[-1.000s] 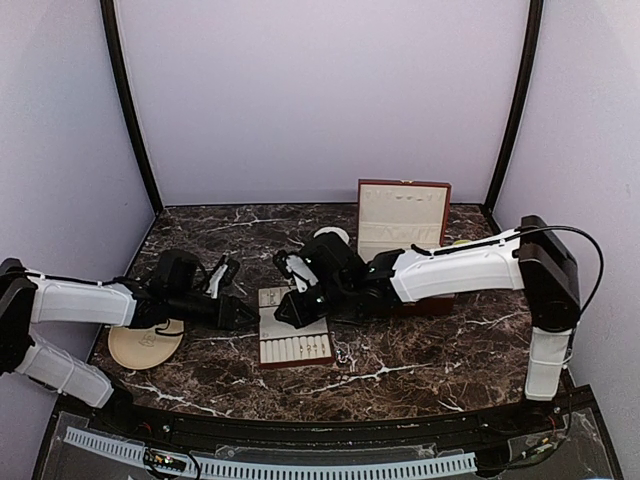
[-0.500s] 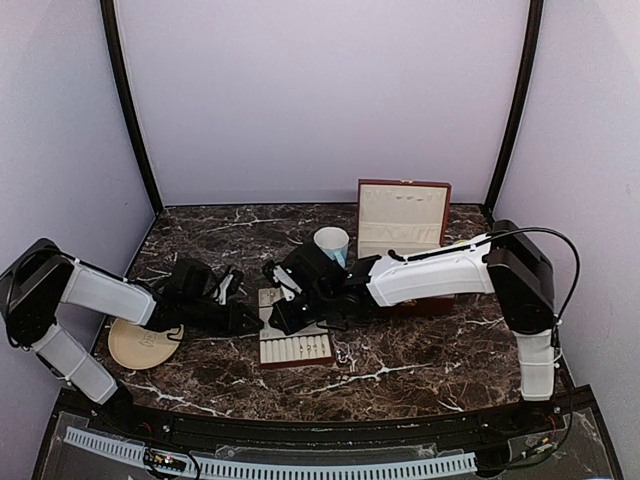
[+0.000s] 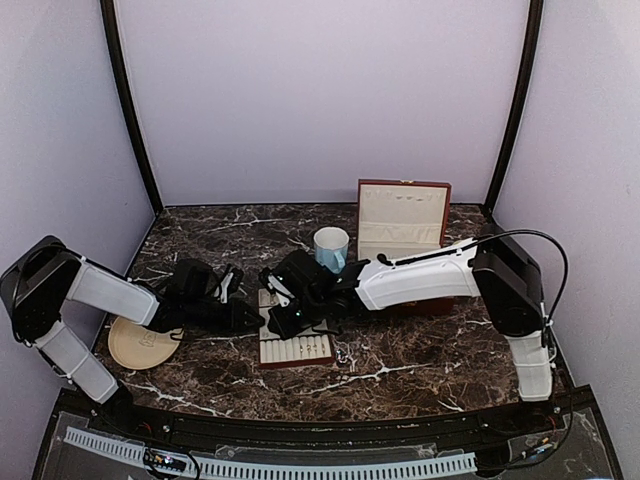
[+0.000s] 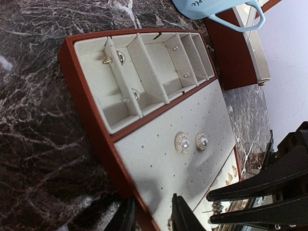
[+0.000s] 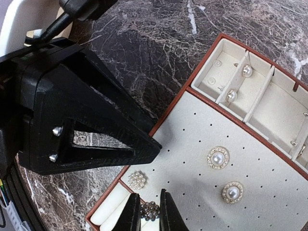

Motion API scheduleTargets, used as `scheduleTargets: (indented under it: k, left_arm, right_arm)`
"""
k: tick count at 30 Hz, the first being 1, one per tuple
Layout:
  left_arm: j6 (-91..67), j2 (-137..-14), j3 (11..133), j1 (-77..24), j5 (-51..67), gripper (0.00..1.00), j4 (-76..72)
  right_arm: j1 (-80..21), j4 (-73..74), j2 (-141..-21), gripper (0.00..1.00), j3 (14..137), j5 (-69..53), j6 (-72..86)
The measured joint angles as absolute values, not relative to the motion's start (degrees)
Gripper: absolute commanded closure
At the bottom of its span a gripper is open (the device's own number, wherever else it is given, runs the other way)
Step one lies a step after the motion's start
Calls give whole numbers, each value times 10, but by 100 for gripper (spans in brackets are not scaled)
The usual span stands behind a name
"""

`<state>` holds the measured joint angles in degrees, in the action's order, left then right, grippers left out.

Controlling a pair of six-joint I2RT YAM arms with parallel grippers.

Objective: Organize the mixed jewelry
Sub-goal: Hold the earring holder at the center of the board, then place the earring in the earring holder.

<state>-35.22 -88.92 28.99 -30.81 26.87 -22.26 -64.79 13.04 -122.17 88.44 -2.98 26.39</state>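
The cream slotted tray with a red-brown rim [image 3: 318, 357] lies at the table's middle. Two round pearl studs [image 5: 218, 157] and a pearl-cluster stud [image 5: 137, 180] sit on its perforated pad. Small studs [image 4: 119, 58] lie in its compartments. My right gripper [image 5: 149, 214] is shut on a dark bead-cluster stud [image 5: 150, 211] just above the pad's edge by the ring rolls; the stud also shows in the left wrist view [image 4: 217, 207]. My left gripper [image 4: 151, 216] is open and straddles the tray's rim, one finger outside and one over the pad. Bangles and the chain are out of view.
The red-brown box with cream lining [image 3: 403, 220] stands open at the back right. A light blue cup [image 3: 331, 245] stands behind the tray. A tan plate [image 3: 145, 343] lies at the left. Both grippers [image 3: 265, 320] crowd the tray's left side.
My right arm has swung left and lower over the tray, uncovering the blue cup behind it. My left arm has lowered at the tray's rim.
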Motion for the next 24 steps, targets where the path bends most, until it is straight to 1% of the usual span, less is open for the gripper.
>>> scheduleTargets:
  k: [7, 24]
  left_arm:
    - [-357, -891, 288, -308, 267, 79, -227]
    - [-361, -896, 286, -308, 267, 81, -236]
  right_arm:
    - [-648, 138, -1231, 89, 894, -21, 261]
    - [-650, 152, -1243, 89, 907, -11, 255]
